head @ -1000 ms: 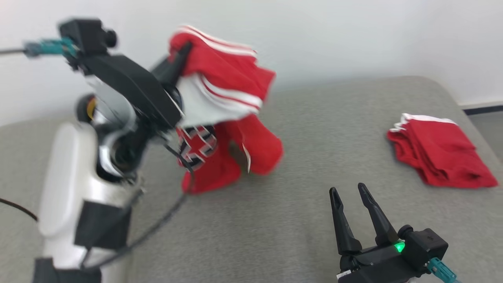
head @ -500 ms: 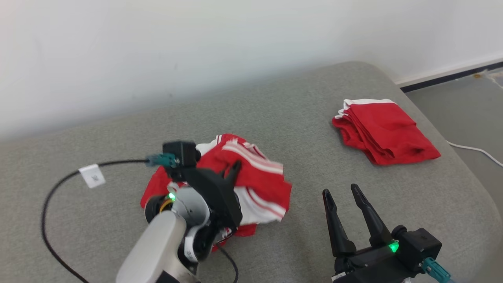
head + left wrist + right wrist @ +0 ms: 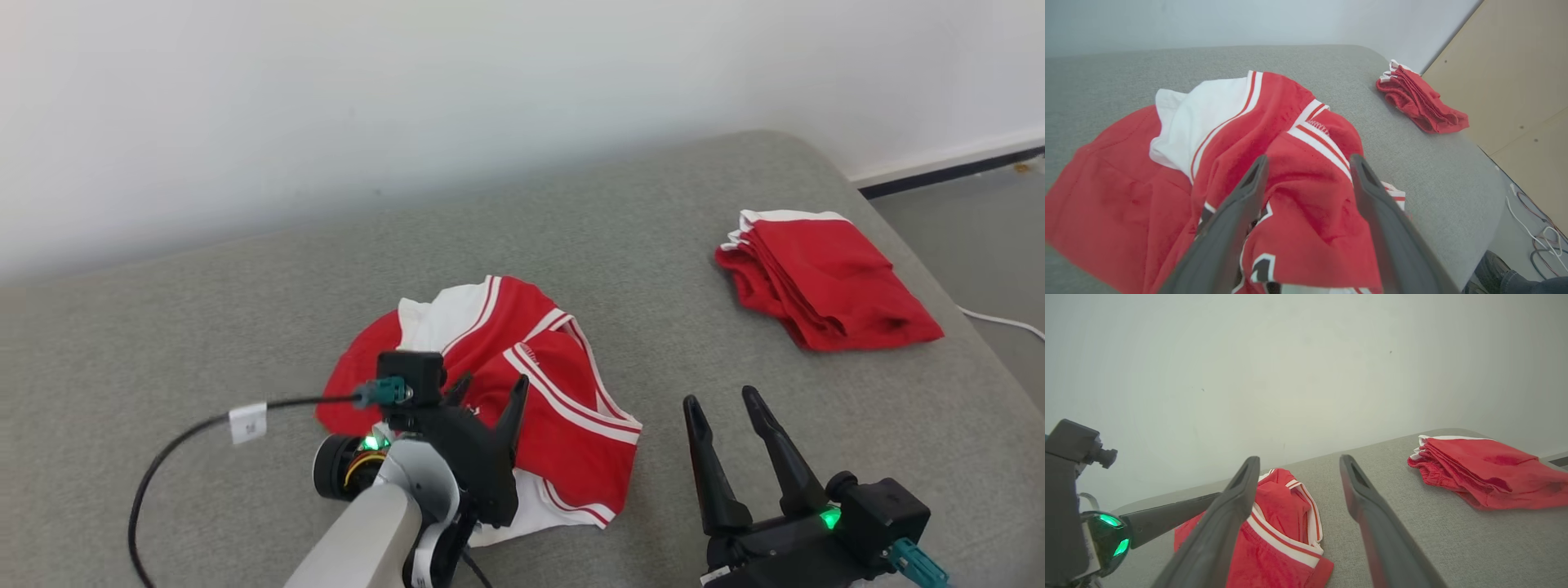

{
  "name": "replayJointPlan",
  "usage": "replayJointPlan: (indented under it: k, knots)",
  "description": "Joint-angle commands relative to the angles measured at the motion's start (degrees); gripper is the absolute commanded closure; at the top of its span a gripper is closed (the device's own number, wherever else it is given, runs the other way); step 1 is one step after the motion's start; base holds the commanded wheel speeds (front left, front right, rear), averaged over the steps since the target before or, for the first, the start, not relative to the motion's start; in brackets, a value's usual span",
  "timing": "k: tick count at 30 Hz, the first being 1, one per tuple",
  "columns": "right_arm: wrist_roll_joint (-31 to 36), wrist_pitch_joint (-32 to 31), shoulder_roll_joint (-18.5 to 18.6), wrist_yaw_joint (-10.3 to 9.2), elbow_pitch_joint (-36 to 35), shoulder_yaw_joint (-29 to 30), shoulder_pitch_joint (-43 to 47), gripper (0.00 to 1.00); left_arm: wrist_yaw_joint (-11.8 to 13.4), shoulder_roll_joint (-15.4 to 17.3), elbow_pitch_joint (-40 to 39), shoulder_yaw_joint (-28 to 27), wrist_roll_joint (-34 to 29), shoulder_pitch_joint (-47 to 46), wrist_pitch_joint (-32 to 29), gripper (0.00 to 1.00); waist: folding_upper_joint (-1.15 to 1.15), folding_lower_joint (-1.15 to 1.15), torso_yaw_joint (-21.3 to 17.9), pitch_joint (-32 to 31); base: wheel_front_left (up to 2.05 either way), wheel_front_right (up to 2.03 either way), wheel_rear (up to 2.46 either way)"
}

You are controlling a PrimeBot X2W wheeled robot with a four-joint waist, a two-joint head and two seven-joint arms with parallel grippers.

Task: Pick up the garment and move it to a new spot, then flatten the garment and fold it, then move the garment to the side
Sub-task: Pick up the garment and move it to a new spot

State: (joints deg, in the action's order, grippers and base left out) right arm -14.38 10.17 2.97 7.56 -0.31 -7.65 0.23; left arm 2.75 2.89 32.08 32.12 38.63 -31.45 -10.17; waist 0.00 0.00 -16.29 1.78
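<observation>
Head view: left gripper (image 3: 492, 382) has released the garment (image 3: 571, 425) — jaws now spread over it; right gripper (image 3: 721, 397) stays spread, empty.

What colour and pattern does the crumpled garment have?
The garment is red with white bands and thin red stripes; the left wrist view shows it best.

Nothing legible: marks on the cable tag (image 3: 247, 422) (small, white) and lettering on the garment (image 3: 1126, 204) are unreadable.
</observation>
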Motion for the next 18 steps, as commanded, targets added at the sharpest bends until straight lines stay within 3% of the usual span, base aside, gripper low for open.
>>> replayJointPlan:
  k: [1, 12, 18]
  knots:
    - [0.23, 0.18, -0.19, -0.12, -0.31, 0.34, 0.54, 0.00, 0.09, 0.39, -1.13, 0.06, -0.94, 2.09, 2.02, 0.00, 0.00, 0.00, 2.02, -0.70, 0.00, 0.00, 0.00]
    - [0.25, 0.37, -0.19, -0.12, -1.12, 5.21, 2.82, 0.00, 0.64, 7.13, -13.06, -3.84, -3.37, 14.76, 20.84, 0.00, 0.00, 0.00, 9.86, -2.07, 0.00, 0.00, 0.00]
    - [-0.27, 0.84, -0.19, -0.12, 0.12, 7.55, 3.90, 0.00, 2.19, 7.88, -19.69, -12.19, -4.08, 23.43, 25.34, 0.00, 0.00, 0.00, 12.82, -3.00, 0.00, 0.00, 0.00]
